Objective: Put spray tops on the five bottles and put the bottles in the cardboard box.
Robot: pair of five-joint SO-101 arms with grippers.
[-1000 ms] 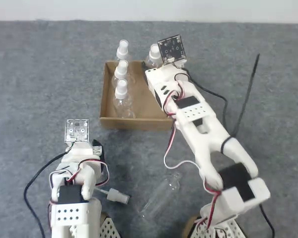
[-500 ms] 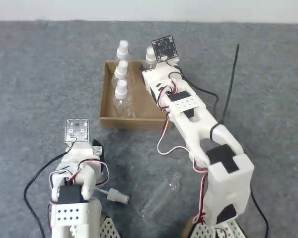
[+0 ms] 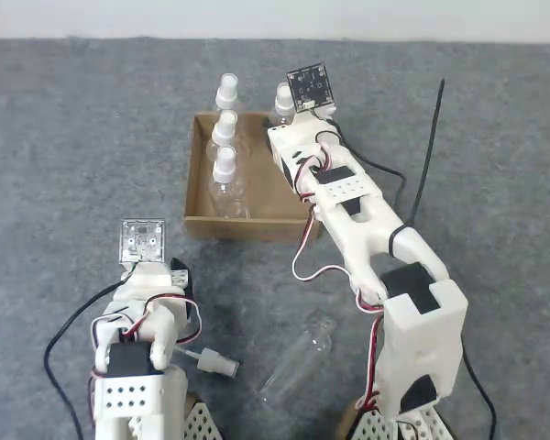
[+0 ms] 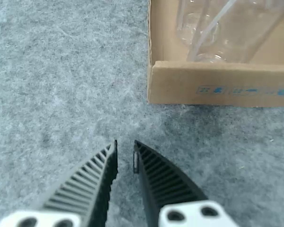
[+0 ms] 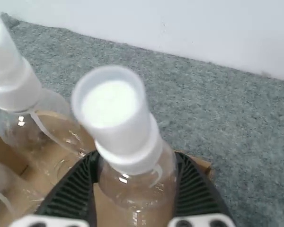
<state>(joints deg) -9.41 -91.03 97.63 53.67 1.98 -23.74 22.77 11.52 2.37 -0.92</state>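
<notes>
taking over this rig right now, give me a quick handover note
Left claw: closed, empty, low over the carpet in front of the cardboard box.
Right claw: shut on a capped bottle at the box's far right corner, not released.
Done: three capped bottles stand along the box's left side.
Left to do: release the fourth in the box. Then fit the loose spray top on the bare bottle, both lying on the carpet between the arm bases, and box it.
</notes>
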